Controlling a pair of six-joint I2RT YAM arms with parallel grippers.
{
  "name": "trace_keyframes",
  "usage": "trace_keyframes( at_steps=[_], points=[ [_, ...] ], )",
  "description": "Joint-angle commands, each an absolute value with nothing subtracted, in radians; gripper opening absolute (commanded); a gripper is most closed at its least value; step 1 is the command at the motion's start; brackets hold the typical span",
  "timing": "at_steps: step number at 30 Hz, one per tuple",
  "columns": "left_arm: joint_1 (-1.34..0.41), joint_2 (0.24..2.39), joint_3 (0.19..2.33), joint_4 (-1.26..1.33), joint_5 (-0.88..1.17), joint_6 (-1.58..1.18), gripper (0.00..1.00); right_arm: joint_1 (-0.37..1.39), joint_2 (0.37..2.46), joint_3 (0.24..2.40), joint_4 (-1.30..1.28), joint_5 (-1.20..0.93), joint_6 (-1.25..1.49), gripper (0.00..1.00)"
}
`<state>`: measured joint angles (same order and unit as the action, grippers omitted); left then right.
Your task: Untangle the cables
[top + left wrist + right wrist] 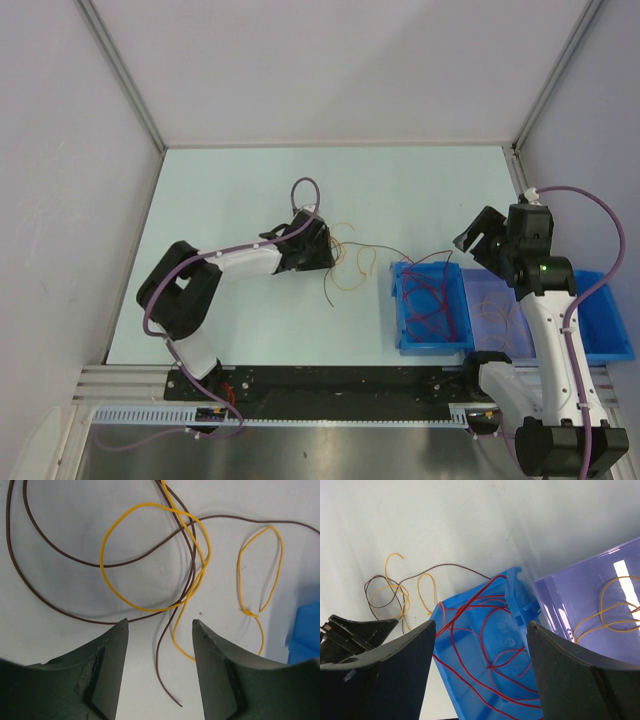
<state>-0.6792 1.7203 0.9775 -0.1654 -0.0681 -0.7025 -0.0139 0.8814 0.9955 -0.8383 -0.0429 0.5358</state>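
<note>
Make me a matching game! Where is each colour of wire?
Things:
1. red cables
2. brown cable
3. rightmost yellow cables

Places:
A. on the table, by the left gripper
B. in the blue bin
C. in the pale purple bin

Pairs: 1-B, 2-A, 3-C
</note>
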Motion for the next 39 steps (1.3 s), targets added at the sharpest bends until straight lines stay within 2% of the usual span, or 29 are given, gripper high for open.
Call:
trace_keyframes(
  at_steps=[1,7,10,11,12,14,28,29,30,31,32,33,34,36,39],
  points=[
    [-0.672,1.738,1.035,-0.121,-0.092,-0.730,0.58,-0.009,0.882,1.035,-0.804,-0.040,0.505,0.77],
    [-0.672,1.764,1.061,-0.123,-0.100,-0.735,0.47,-0.009,0.885,1.032,-0.802,-0.041,0.499,0.78],
    [-0.672,1.782,1.078,-0.136,-0.106,-0.739,0.31,-0.009,0.885,1.032,-0.801,-0.043,0.497,0.78],
    [-0.672,1.784,1.081,-0.141,-0.106,-0.738,0.19,-0.009,0.885,1.031,-0.799,-0.043,0.495,0.78],
    [-0.672,1.787,1.084,-0.143,-0.107,-0.741,0.11,-0.009,0.885,1.031,-0.801,-0.044,0.495,0.78],
    [-0.670,1.783,1.089,-0.149,-0.118,-0.741,0.00,-0.009,0.884,1.031,-0.799,-0.048,0.495,0.78],
    [-0.693,1.551,1.089,-0.204,-0.169,-0.684,0.00,-0.009,0.830,1.029,-0.811,-0.077,0.517,0.77],
    [-0.693,1.542,1.091,-0.213,-0.173,-0.687,0.01,-0.008,0.828,1.029,-0.813,-0.080,0.517,0.78],
    [-0.693,1.533,1.092,-0.225,-0.190,-0.702,0.09,-0.009,0.828,1.029,-0.811,-0.083,0.520,0.78],
    [-0.693,1.531,1.089,-0.239,-0.196,-0.713,0.37,-0.009,0.827,1.029,-0.813,-0.081,0.520,0.78],
    [-0.693,1.529,1.072,-0.236,-0.196,-0.722,0.49,-0.008,0.827,1.029,-0.813,-0.081,0.520,0.78],
    [-0.693,1.534,1.062,-0.230,-0.193,-0.741,0.66,-0.008,0.827,1.029,-0.815,-0.081,0.520,0.78],
    [-0.693,1.537,1.051,-0.212,-0.192,-0.752,0.71,-0.009,0.825,1.029,-0.816,-0.081,0.520,0.77],
    [-0.693,1.561,1.031,-0.206,-0.192,-0.787,0.74,-0.008,0.819,1.029,-0.818,-0.081,0.517,0.78],
    [-0.693,1.598,1.014,-0.169,-0.181,-0.816,0.73,-0.008,0.816,1.029,-0.822,-0.080,0.509,0.78]
  ],
)
